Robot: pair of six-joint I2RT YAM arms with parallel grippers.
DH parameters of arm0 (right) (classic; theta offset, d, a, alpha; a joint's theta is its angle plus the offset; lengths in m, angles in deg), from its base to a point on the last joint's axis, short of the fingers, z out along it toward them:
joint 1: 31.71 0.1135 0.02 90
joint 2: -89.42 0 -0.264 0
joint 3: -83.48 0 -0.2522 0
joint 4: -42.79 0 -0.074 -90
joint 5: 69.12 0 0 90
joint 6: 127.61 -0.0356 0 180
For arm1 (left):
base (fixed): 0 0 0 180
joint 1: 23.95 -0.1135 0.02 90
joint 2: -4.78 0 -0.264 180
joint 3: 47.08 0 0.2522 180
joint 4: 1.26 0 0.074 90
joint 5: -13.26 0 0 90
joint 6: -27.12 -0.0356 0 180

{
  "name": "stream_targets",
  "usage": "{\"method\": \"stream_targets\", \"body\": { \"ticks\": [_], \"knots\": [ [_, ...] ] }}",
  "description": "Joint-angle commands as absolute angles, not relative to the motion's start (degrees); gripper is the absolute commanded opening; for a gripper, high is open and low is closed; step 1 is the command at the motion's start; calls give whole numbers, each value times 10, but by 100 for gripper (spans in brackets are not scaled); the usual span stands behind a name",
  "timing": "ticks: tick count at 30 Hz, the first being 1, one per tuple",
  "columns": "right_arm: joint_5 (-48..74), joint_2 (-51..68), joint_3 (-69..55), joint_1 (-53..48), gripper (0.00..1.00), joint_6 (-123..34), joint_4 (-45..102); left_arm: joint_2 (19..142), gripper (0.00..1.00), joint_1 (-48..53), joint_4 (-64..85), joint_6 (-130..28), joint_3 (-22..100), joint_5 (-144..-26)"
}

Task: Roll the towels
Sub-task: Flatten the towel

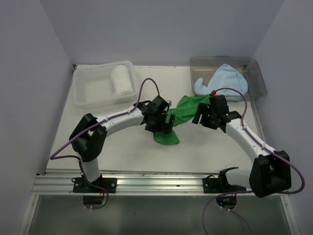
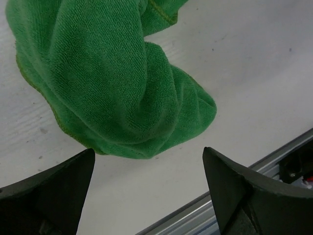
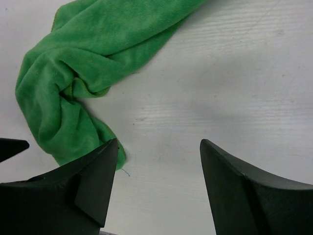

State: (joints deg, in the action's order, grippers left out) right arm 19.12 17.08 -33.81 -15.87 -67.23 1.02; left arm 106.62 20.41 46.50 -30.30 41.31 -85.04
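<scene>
Top external view, green towel (image 1: 188, 108) lying crumpled, left gripper (image 2: 148, 152) hovering spread over its near end, right gripper (image 3: 159, 144) hovering spread, pinching nothing.

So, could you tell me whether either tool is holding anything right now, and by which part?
Nothing is held: the left tool and the right tool both stand open, and the green towel lies crumpled on the table.

Open table (image 1: 127, 154) before green towel (image 1: 188, 108); basket (image 1: 78, 95) and tub (image 1: 259, 81) along far edge
</scene>
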Motion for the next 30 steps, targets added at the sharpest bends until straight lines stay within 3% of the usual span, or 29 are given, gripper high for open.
{"method": "stream_targets", "body": {
  "ticks": [1,2,4,5,6,9,12,17,30],
  "knots": [
    [178,200,-344,-194,72,-673,19,1091,95,221,441,-269,429,-770],
    [174,207,-343,-212,72,-671,16,1114,93,223,441,-266,434,-770],
    [169,211,-341,-229,72,-663,12,1136,80,229,453,-254,446,-725],
    [166,210,-335,-243,72,-660,8,1149,71,228,462,-253,453,-719],
    [165,210,-333,-248,72,-657,3,1150,49,228,474,-253,467,-710],
    [168,208,-328,-264,71,-656,5,1108,17,226,503,-262,476,-677],
    [164,191,-326,-276,70,-686,34,1035,0,205,514,-278,462,-687],
    [134,134,-320,-280,70,-755,136,919,0,121,475,-301,409,-800],
    [96,13,-293,-241,75,-837,270,841,0,79,517,-321,431,-830]
  ]
}}
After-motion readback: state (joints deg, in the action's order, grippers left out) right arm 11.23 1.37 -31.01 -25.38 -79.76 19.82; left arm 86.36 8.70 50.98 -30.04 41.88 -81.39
